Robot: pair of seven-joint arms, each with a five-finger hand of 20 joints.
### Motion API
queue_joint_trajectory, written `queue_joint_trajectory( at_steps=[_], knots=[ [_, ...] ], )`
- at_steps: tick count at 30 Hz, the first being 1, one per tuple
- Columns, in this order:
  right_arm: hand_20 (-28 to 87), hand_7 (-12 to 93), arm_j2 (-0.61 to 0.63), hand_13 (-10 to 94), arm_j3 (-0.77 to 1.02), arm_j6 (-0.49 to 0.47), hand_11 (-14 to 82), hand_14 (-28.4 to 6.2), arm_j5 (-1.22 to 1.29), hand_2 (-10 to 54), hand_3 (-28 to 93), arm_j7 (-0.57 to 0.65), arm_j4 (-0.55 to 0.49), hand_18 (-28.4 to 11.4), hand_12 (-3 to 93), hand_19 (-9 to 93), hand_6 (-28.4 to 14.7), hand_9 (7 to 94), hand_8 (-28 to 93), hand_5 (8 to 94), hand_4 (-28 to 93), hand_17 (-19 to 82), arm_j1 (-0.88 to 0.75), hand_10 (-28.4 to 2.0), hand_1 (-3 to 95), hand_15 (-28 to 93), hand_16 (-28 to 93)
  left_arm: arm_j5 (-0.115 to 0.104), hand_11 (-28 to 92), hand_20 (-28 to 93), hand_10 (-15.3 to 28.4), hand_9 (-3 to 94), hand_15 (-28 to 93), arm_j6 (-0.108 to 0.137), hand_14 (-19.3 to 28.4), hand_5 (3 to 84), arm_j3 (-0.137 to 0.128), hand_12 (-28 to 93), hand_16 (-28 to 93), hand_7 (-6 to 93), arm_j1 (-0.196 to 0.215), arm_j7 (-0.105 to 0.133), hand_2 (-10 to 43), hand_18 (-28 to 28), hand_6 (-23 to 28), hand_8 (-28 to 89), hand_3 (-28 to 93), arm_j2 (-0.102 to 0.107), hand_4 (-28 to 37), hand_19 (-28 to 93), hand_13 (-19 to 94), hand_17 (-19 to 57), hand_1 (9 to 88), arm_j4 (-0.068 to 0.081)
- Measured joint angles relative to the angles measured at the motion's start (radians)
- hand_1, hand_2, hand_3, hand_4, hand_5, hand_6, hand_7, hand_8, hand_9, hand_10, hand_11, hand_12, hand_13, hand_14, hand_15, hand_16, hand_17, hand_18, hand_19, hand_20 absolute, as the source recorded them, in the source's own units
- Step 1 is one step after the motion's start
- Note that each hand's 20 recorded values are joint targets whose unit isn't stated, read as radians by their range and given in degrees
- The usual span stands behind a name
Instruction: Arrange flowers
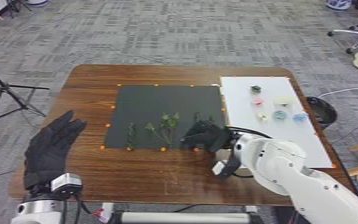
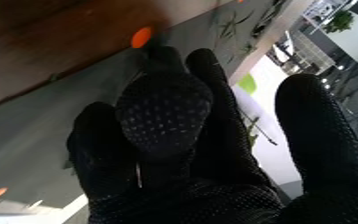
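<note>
Brown table (image 1: 91, 110), grey carpet (image 1: 193, 40); leafy sprigs (image 1: 167, 127) on the black mat (image 1: 149, 102).
A dark bin (image 1: 330, 112) stands right of the table; small flowers (image 1: 279, 115) dot the white sheet (image 1: 295, 145), right; my left hand (image 1: 49, 152) lies open, left; my right hand (image 1: 206, 136) is at the mat's near right (gripping or not, I can't tell).

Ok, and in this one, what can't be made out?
Head view: whether the right hand holds a stem; the hand itself covers that.
Head view: the lower end of the green sprig beside it, hidden by the hand.
Head view: what kind the small blooms are; too small.
Right wrist view: part of a leafy twig, behind the hand.
</note>
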Motion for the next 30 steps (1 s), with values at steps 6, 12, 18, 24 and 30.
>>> queue_joint_trajectory(
  at_steps=[6, 12, 18, 24, 30],
  knots=[
    [54, 9, 0.014, 92, 0.014, 0.002, 8.2, -4.3, 0.007, 13.7, 57, 0.008, -0.007, -17.6, 10.2, 93, -4.7, 62.3, -5, 59.2, -10, 61, -0.009, -14.1, 24.0, 55, 31, 0.000, 23, 21, 14.1, 50.6, 23, 0.000, 17.9, 51.1, 0.000, 16, 2, 14.5, 0.001, 0.000, -6.0, 13.1, 2.0, -7, 71, 0.000, -23.2, 11, 40, 7.6, 22.9, 0.000],
    [55, 12, 0.015, 92, 0.020, 0.007, 10.0, -4.3, 0.067, 7.1, 59, 0.014, -0.020, -17.2, 12.3, 93, -3.8, 69.7, -5, 64.6, -9, 61, -0.013, -14.1, 25.9, 55, 31, -0.001, 23, 21, 14.1, 50.6, 22, 0.000, 17.8, 51.0, 0.000, 16, 2, 14.7, 0.004, 0.000, -6.1, 13.1, 1.9, -7, 71, 0.000, -23.3, 11, 40, 7.6, 22.9, 0.000],
    [59, 21, 0.022, 91, 0.033, 0.167, 19.1, -3.6, 0.293, -4.2, 62, -0.021, -0.062, -15.8, 20.0, 93, -2.9, 75.7, -4, 67.7, -9, 61, -0.037, -13.1, 35.3, 58, 33, -0.001, 23, 21, 14.1, 50.5, 22, 0.000, 17.8, 51.0, 0.000, 16, 2, 14.8, 0.005, -0.001, -6.2, 13.1, 1.9, -7, 71, 0.000, -23.3, 11, 40, 7.6, 22.9, 0.000],
    [58, 24, 0.039, 89, 0.015, 0.511, 23.1, -2.9, 0.161, -9.5, 64, -0.049, -0.123, -14.9, 23.9, 93, -3.3, 74.6, 3, 65.9, -10, 60, -0.031, -13.4, 39.7, 60, 33, -0.001, 23, 21, 14.1, 50.6, 22, 0.000, 17.8, 51.0, -0.001, 15, 2, 14.6, 0.004, -0.003, -6.2, 13.1, 1.9, -7, 71, 0.001, -23.4, 11, 40, 7.6, 22.8, 0.000],
    [57, 23, 0.046, 90, 0.077, 0.497, 26.5, -2.5, -0.235, -9.5, 63, 0.104, -0.067, -14.8, 26.3, 93, -4.8, 73.6, -2, 66.1, -9, 61, -0.008, -14.1, 40.9, 60, 33, -0.002, 23, 21, 14.1, 50.6, 22, 0.000, 17.9, 51.1, -0.002, 16, 2, 14.7, 0.005, -0.004, -6.1, 13.1, 1.9, -7, 71, 0.003, -23.5, 11, 40, 7.6, 22.9, -0.001]
  ],
)
